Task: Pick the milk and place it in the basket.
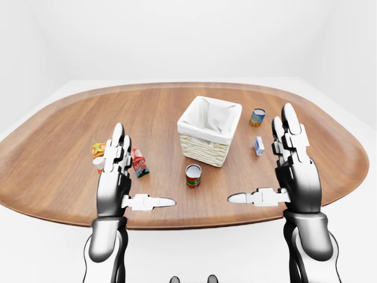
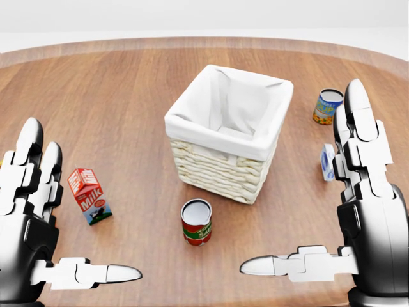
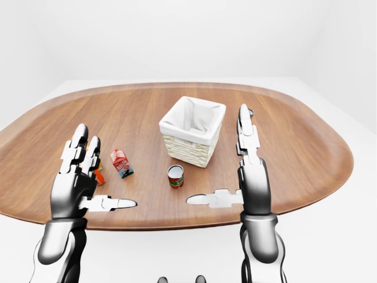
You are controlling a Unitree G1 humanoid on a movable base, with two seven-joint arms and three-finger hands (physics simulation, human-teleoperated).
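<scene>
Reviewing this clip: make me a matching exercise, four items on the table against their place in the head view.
Things:
1. milk carton
2. basket
3. red can
4. blue-and-yellow can

Places:
A. upper right
B. just below the basket
C. centre
D. left, beside the left hand

Pairs: 1-D, 2-C, 3-B, 4-A

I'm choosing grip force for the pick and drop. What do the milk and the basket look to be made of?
The milk looks like a printed paperboard carton: flat faces, gabled red top, matte. The basket looks like pale woven wicker, its walls ribbed in rows, lined with soft white cloth that folds over the rim. Being renders, both are guesses.
</scene>
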